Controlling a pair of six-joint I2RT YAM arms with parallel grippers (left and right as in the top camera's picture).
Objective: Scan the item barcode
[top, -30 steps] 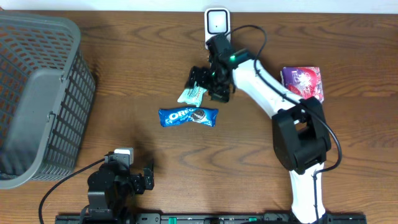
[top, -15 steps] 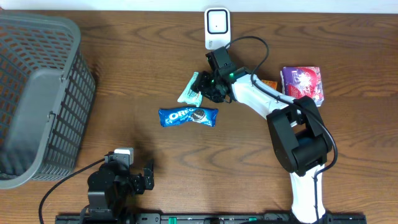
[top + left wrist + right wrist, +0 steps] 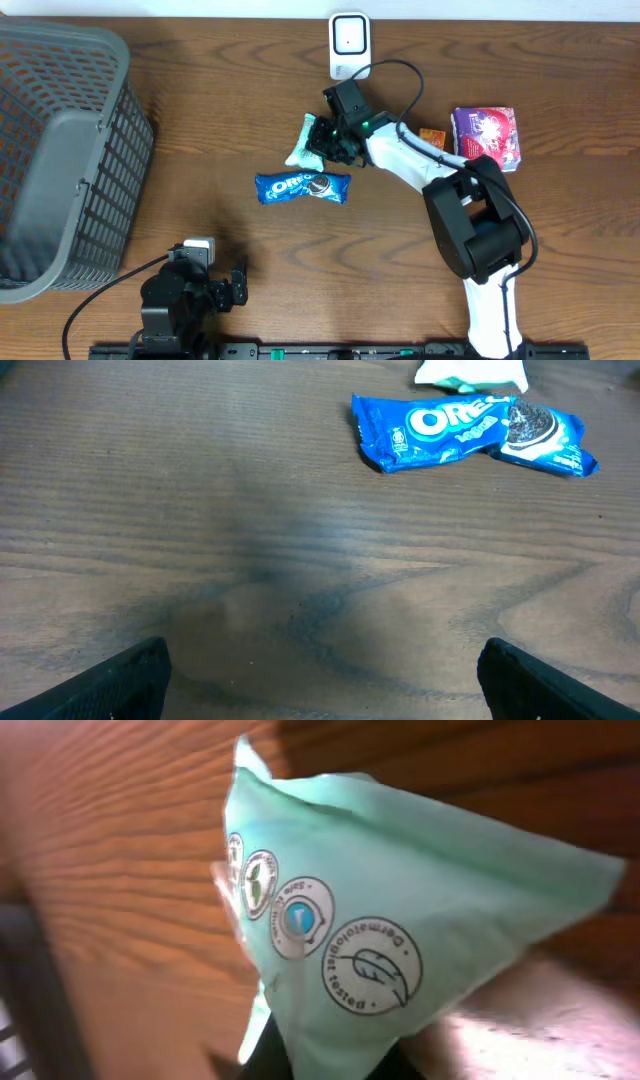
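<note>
A mint-green packet (image 3: 302, 142) lies on the wooden table just left of my right gripper (image 3: 325, 140), which is shut on its edge. In the right wrist view the packet (image 3: 400, 900) fills the frame, showing round printed seals, and its lower corner is pinched in my right gripper (image 3: 340, 1058). No barcode shows on it. The white scanner (image 3: 348, 42) stands at the table's back edge, behind the gripper. My left gripper (image 3: 325, 680) hovers open over bare wood near the front edge, nothing between its fingers.
A blue Oreo pack (image 3: 302, 187) lies in front of the mint packet and appears far ahead in the left wrist view (image 3: 470, 430). A grey basket (image 3: 60, 150) fills the left side. A purple packet (image 3: 487, 133) and a small orange item (image 3: 432, 137) sit at right.
My right gripper lowered toward the mint packet and went from open to shut on it. The packet shifted slightly. The left arm has not moved.
</note>
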